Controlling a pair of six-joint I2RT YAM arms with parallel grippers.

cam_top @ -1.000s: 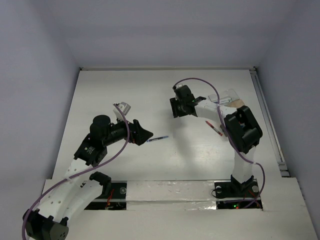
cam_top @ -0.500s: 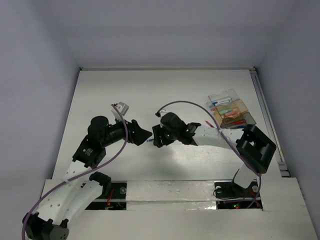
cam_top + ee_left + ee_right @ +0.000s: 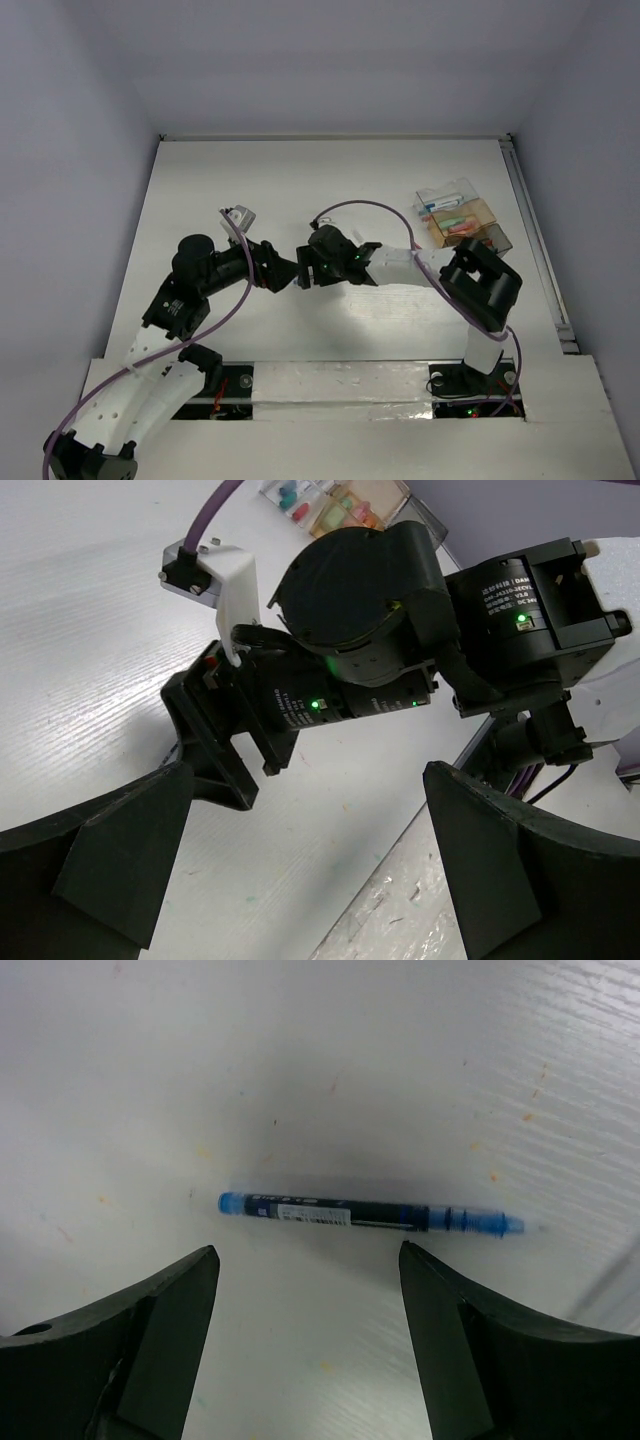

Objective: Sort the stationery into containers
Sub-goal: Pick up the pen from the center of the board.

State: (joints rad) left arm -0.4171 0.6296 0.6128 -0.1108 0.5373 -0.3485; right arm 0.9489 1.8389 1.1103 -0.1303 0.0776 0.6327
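One blue pen [image 3: 370,1215] lies flat on the table [image 3: 300,1060], mid-frame in the right wrist view, just ahead of the right gripper's [image 3: 308,1252] spread jaws; light, stiff and likely slick, it seems best pinched mid-barrel, while the left gripper [image 3: 308,780] gapes wide, empty.

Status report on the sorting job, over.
Both jaws open, nothing held. Slim blue plastic pen flat on white table, just ahead of right jaws. Left arm close alongside, crowding the pick.

The left gripper [image 3: 308,780] stands wide open above the white table [image 3: 80,650]. Just beyond it is the right arm's black wrist [image 3: 370,610], with the containers [image 3: 345,502] farther off.
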